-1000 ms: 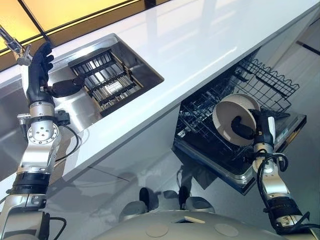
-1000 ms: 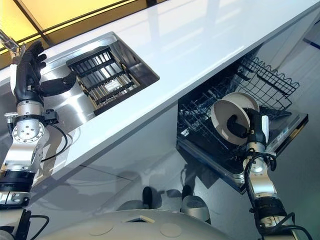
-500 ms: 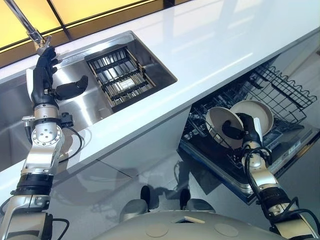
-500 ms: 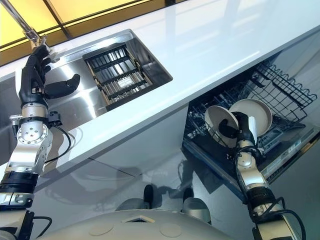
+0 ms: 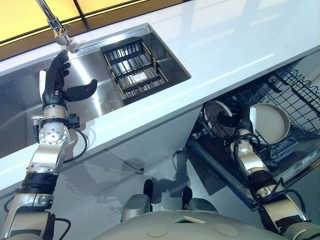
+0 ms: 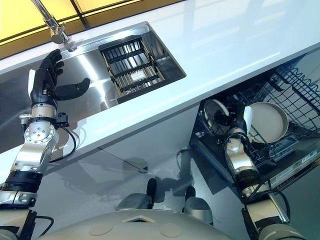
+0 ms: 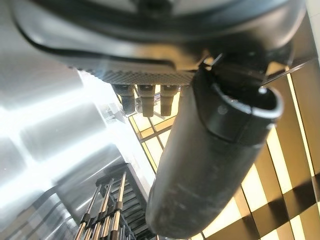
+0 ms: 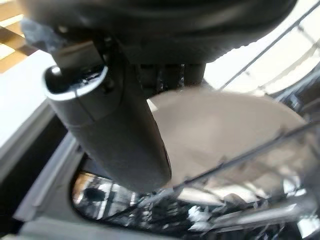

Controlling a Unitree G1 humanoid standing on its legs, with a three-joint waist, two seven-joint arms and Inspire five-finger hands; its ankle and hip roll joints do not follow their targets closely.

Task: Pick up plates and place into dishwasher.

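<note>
Since a second ago the plate (image 5: 214,114) has gone from being held up face-on above the basket to sitting low and deep in the dishwasher rack (image 5: 300,95), close under the edge of the white countertop (image 5: 225,45), which now hides part of its rim. It stands nearly upright among the wires at the rack's left end. The right hand (image 5: 239,121) is clamped on it: in the right wrist view the thumb (image 8: 115,135) lies across the pale face of the plate while the fingers go behind it, and a rack wire (image 8: 240,155) crosses in front. Just to the right of the hand, a second plate (image 5: 271,121) stands tilted in the same rack, its hollow side turned towards the camera; the two plates are apart, with the hand between them. The rack rests pulled out over the lowered dishwasher door (image 5: 295,167), whose front lip shows below the wires. Up on the countertop a steel sink (image 5: 20,110) is set in, with a dark slatted grid insert (image 5: 134,67) in its right end and a faucet (image 5: 59,31) coming down over its far rim. The left hand (image 5: 54,85) is raised over the sink, below the faucet's tip, fingers straight, thumb stuck out sideways, holding nothing.
</note>
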